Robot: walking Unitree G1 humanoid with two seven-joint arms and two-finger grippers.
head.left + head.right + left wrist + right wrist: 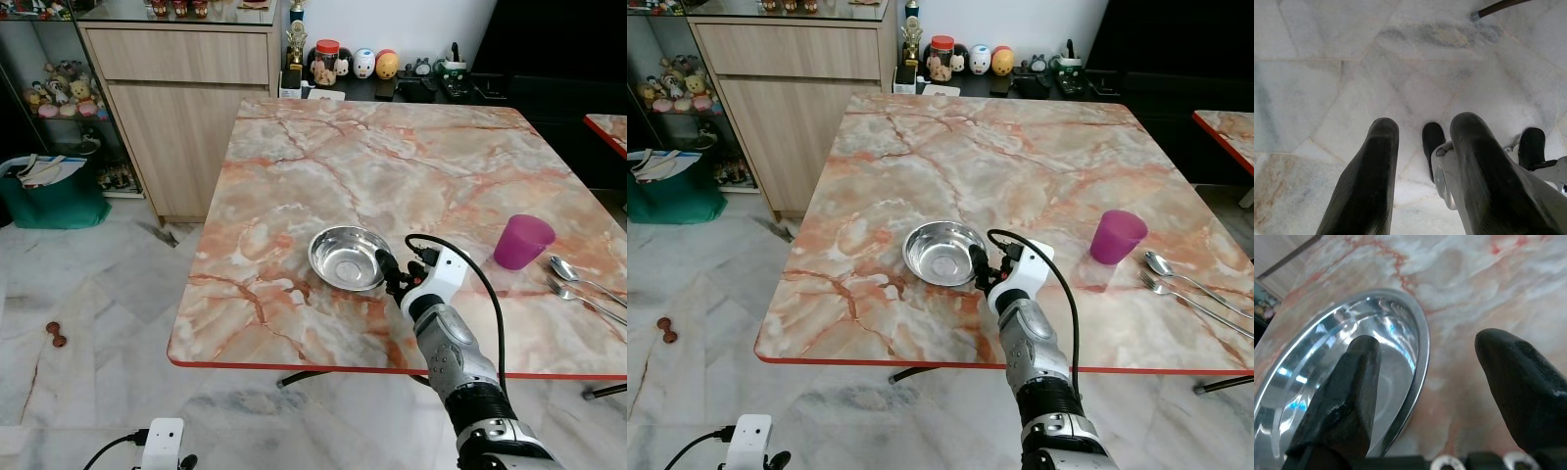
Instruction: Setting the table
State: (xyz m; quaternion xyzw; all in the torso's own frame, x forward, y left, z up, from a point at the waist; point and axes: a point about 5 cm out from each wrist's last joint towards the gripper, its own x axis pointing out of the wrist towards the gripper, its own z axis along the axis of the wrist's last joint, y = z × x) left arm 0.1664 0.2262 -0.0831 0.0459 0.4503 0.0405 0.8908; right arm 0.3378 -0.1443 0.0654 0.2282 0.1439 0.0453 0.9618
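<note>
Right gripper (389,274), fingers spread apart astride the near-right rim of the round stainless-steel bowl (346,258) on the pink-veined marble table (392,166); left gripper (1420,147) parted.

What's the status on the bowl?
Right gripper open, straddling bowl rim. Left gripper open, hanging over floor. Bowl on table, nothing in the way.

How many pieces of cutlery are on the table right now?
2: a spoon and a fork, side by side at the marble table's right edge, just right of the purple cup. Their handles run out of view, so more may lie beyond.
</note>
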